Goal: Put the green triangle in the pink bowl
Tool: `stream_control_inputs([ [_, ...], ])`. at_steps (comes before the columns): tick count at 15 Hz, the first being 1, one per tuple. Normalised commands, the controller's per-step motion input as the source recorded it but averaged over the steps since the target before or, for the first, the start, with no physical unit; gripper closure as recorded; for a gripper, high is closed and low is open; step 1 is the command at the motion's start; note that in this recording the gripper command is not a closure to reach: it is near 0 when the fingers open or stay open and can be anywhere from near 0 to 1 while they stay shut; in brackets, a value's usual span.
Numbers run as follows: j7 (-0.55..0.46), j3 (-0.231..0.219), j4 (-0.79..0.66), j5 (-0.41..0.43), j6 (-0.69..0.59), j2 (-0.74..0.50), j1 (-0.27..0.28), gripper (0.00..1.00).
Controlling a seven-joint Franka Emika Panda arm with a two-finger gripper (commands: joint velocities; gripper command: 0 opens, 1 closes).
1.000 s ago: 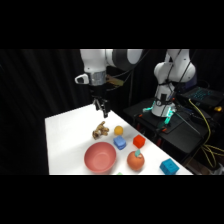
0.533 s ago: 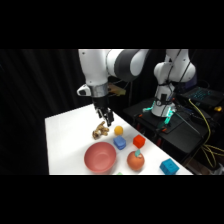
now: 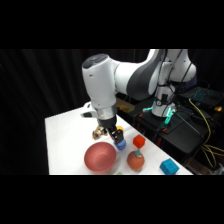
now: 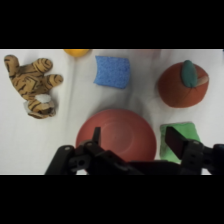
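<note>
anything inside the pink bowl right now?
Nothing seen in the pink bowl; its near edge is hidden behind the gripper. The green triangle lies on the table beside it.

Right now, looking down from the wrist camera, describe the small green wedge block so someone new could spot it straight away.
Start at the round salmon-pink bowl low in the wrist view. The small green wedge block lies on the white table just right of its rim, below the red-orange fruit toy with a green stem. It is the only all-green piece; the nearby blue block is square.
</note>
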Motion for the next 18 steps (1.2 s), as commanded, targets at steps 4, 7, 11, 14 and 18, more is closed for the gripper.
stream_control_inputs([
  [4,-0.01,0.081,0.17,-0.087,-0.19,0.09,0.131,0.00],
  [7,-0.06,0.064,0.39,-0.107,-0.25,0.23,0.108,0.00],
  [11,-0.16,0.021,0.64,-0.118,-0.26,0.44,0.055,0.00],
  [14,-0.22,-0.002,0.78,-0.088,-0.29,0.56,0.026,0.00],
  [18,-0.20,0.006,0.76,-0.058,-0.33,0.50,0.057,0.00],
])
